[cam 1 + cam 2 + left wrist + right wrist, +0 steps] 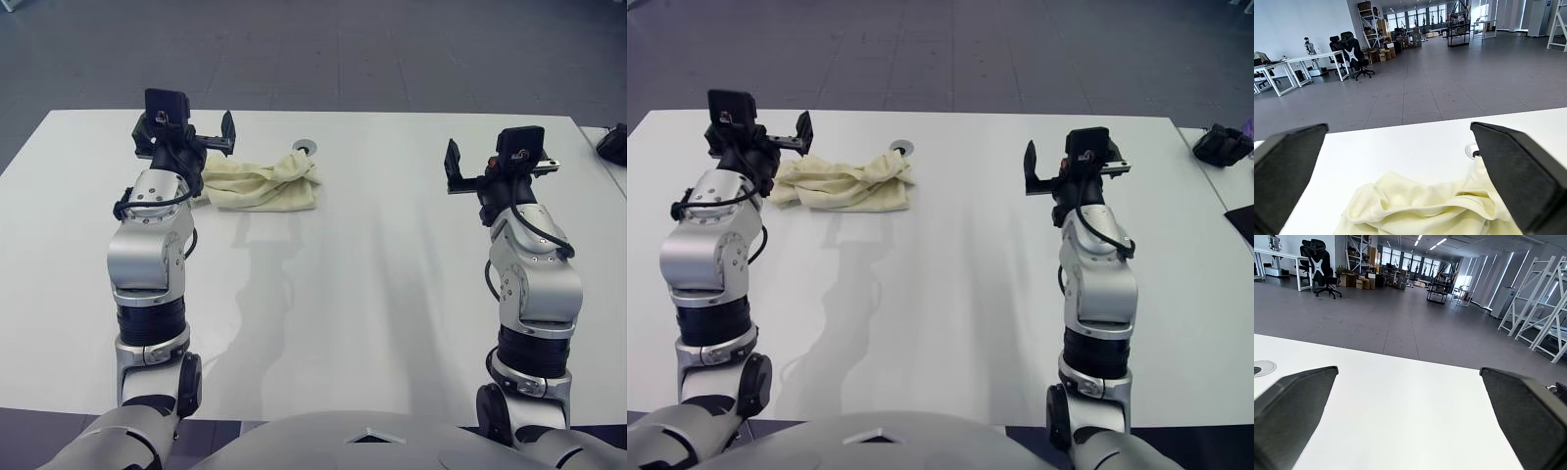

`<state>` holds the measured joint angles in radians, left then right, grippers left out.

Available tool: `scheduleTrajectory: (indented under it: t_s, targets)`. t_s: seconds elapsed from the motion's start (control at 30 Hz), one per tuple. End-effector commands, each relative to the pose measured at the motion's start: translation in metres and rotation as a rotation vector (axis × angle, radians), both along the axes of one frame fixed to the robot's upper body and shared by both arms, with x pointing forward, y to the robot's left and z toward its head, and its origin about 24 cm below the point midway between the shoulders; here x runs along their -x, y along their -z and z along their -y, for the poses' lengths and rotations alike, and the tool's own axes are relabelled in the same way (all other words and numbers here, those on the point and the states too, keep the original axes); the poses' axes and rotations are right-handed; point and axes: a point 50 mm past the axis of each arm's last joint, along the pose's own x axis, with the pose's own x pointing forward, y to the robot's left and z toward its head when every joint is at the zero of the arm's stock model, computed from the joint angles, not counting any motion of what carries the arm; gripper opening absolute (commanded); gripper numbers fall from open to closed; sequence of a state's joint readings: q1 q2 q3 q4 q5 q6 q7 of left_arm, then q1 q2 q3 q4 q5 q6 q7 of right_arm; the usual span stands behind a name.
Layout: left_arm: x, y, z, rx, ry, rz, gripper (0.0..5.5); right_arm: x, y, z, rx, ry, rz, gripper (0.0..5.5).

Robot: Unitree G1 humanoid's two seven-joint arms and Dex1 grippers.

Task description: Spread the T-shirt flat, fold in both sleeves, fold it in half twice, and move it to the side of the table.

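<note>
On the white desk [343, 294] the T-shirt [263, 183] lies bunched, long axis crosswise, just beside the left tool [186, 132], wide open and empty. The right tool [500, 162], equally open and empty, is well apart from the T-shirt.

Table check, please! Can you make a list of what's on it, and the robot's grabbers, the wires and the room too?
Surface: white table, smooth, no spills seen.
Job's things: T-shirt, pale yellow, crumpled in a heap, not yet spread, at the far left.
Clutter: small round disc just beyond the T-shirt; dark thing at the right edge.
Grippers: left gripper open, close to the T-shirt; right gripper open over bare table.
Cables: black wire on the left forearm, another on the right.
Surroundings: grey floor, office chairs, shelves.
</note>
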<state>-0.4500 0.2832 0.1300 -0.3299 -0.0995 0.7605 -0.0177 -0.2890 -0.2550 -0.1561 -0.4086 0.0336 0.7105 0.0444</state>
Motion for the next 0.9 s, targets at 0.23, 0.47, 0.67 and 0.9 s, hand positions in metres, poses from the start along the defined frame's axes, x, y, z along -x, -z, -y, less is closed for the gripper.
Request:
scheduleTrajectory:
  t_s: [0.23, 0.47, 0.67, 0.9]
  targets:
    - [-0.0016, 0.0012, 0.0021, -0.012, 0.003, -0.015, 5.4, 0.0021, -0.0042, 0.0013, 0.004, 0.015, 0.012, 5.38]
    - [-0.0012, 0.0017, 0.0022, -0.018, 0.011, -0.023, 5.4, 0.0024, -0.0029, -0.0013, -0.003, 0.011, 0.003, 5.38]
    - [-0.0003, 0.0017, 0.002, -0.024, 0.017, -0.029, 5.4, 0.0035, 0.0006, -0.0017, -0.078, 0.016, -0.022, 5.38]
    - [-0.0014, 0.0018, 0.0024, -0.033, 0.029, -0.033, 5.4, 0.0032, 0.0007, -0.0011, -0.103, 0.029, -0.031, 5.38]
